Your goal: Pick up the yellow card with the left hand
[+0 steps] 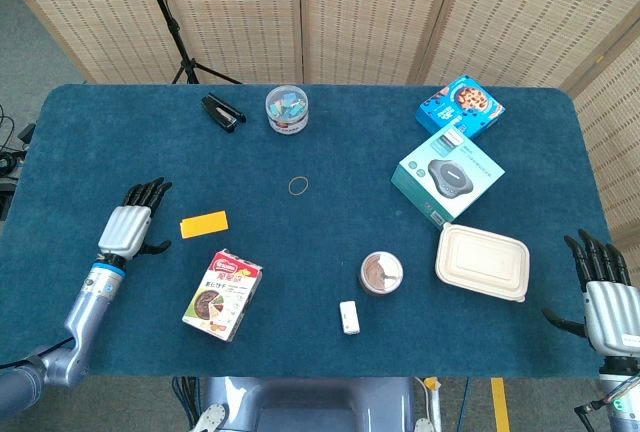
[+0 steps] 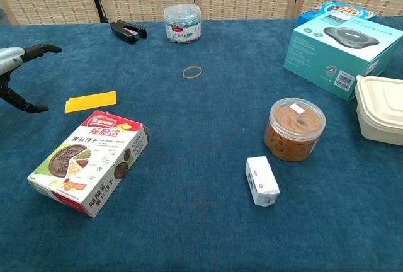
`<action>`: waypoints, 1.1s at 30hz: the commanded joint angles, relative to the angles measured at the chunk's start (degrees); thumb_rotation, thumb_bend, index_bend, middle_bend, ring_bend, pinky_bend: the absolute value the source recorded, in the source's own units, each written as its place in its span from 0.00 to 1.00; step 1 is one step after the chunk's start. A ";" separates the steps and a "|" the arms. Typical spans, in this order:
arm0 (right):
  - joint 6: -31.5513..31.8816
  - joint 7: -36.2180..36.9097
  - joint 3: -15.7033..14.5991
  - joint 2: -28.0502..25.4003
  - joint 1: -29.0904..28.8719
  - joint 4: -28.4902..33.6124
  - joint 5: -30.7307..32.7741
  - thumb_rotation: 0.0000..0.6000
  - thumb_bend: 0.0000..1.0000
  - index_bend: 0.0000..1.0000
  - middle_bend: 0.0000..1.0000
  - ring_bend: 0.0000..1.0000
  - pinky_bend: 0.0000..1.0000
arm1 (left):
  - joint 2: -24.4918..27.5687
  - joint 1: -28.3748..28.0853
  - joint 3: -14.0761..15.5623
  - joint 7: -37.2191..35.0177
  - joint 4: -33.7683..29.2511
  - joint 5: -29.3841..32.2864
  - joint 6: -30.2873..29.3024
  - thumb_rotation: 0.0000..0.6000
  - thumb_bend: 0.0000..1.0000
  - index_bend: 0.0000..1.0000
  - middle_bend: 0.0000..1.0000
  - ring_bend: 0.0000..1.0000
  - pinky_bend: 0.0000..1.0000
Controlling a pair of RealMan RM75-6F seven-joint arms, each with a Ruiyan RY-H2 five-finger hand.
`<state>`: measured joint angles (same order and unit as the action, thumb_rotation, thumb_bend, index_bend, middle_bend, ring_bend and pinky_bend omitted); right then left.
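The yellow card (image 1: 204,224) (image 2: 90,101) lies flat on the blue table, just above the snack box. My left hand (image 1: 132,223) (image 2: 14,70) hovers a short way to the card's left, open with fingers spread and thumb out, holding nothing. My right hand (image 1: 606,297) stays at the table's near right edge, open and empty, far from the card; the chest view does not show it.
A snack box (image 1: 222,295) lies close below the card. A rubber band (image 1: 298,186), a stapler (image 1: 222,112) and a clip tub (image 1: 287,109) sit further back. A jar (image 1: 381,273), a small white box (image 1: 349,317), a beige container (image 1: 482,262) and two boxed items occupy the right half.
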<state>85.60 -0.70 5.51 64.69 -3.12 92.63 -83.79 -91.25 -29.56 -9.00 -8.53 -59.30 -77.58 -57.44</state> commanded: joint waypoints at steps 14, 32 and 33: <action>-0.83 0.19 0.05 0.31 -0.35 -0.58 0.85 1.00 0.00 0.00 0.00 0.00 0.00 | -4.16 -2.03 0.30 1.47 5.14 1.60 2.07 1.00 0.19 0.00 0.00 0.00 0.00; -2.00 0.17 0.16 0.67 -0.78 -1.32 2.02 1.00 0.00 0.00 0.00 0.00 0.00 | -8.21 -4.54 -0.48 1.12 10.30 2.03 2.96 1.00 0.19 0.00 0.00 0.00 0.00; -2.08 0.14 0.17 0.68 -0.81 -1.36 2.10 1.00 0.00 0.00 0.00 0.00 0.00 | -8.38 -4.69 -0.42 1.01 10.48 2.00 3.15 1.00 0.19 0.00 0.00 0.00 0.00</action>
<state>83.53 -0.55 5.68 65.37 -3.93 91.27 -81.68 -99.59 -34.20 -9.43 -7.47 -48.86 -75.59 -54.33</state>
